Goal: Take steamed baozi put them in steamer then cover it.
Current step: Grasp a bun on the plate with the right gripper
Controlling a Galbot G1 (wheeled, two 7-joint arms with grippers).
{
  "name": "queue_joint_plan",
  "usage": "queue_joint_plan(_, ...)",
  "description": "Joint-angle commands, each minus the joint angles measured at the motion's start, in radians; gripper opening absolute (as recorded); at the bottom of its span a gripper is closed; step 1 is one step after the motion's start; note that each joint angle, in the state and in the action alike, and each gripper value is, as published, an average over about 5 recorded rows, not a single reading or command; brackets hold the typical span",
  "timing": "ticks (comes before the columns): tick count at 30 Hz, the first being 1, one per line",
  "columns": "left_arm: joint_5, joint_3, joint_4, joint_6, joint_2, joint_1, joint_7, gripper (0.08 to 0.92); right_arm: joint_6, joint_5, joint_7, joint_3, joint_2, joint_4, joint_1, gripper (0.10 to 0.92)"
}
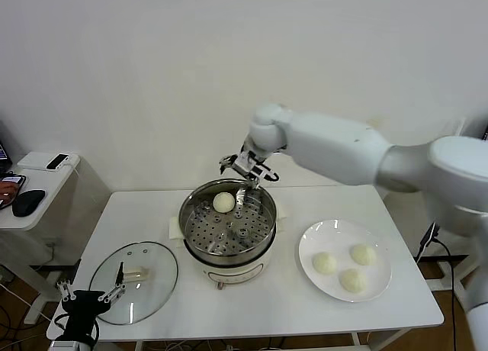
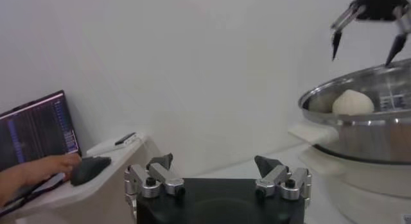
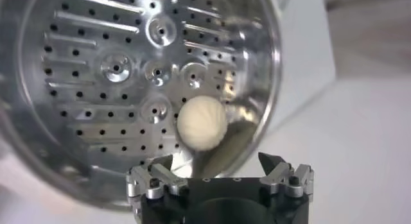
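One steamed baozi lies on the perforated floor at the far side of the steamer, which stands mid-table on a white cooker base. My right gripper hangs open just above the steamer's far rim, apart from that bun and holding nothing. Three more baozi rest on a white plate to the right. The glass cover lies flat at the table's front left. Beside the cover, at the table's front-left corner, my left gripper stands open and empty.
A low side table stands to the left with a phone, a mouse and a person's hand by a laptop screen. A white wall runs close behind the table.
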Motion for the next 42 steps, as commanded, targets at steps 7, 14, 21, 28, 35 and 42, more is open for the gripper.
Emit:
queue_joint_plan(7, -0.011, 0.016, -0.008, 0.017, 0.032, -0.006, 0.005, 0.823, -0.387, 0.126, -0.065, -0.050, -0.577, 0.436, 0.062, 0.823)
queue_joint_plan(14, -0.017, 0.008, 0.001, 0.022, 0.051, -0.013, 0.006, 0.823, -0.392, 0.051, -0.054, -0.017, -0.689, 0.471, -0.107, 0.823)
queue_joint_plan(21, -0.017, 0.002, 0.014, 0.023, 0.049, -0.019, 0.006, 0.823, -0.383, 0.002, -0.021, 0.118, -0.695, 0.442, -0.346, 0.823)
queue_joint_plan(28, -0.014, 0.001, 0.031, 0.025, 0.047, -0.018, 0.007, 0.823, -0.387, -0.043, -0.009, 0.228, -0.652, 0.398, -0.536, 0.823)
queue_joint_plan(35, -0.010, -0.001, 0.049, 0.025, 0.048, -0.020, 0.008, 0.823, -0.371, -0.071, -0.001, 0.275, -0.577, 0.318, -0.608, 0.823)
queue_joint_plan(42, -0.011, -0.011, 0.054, 0.025, 0.049, -0.024, 0.008, 0.823, -0.357, -0.107, 0.014, 0.302, -0.483, 0.210, -0.646, 0.823)
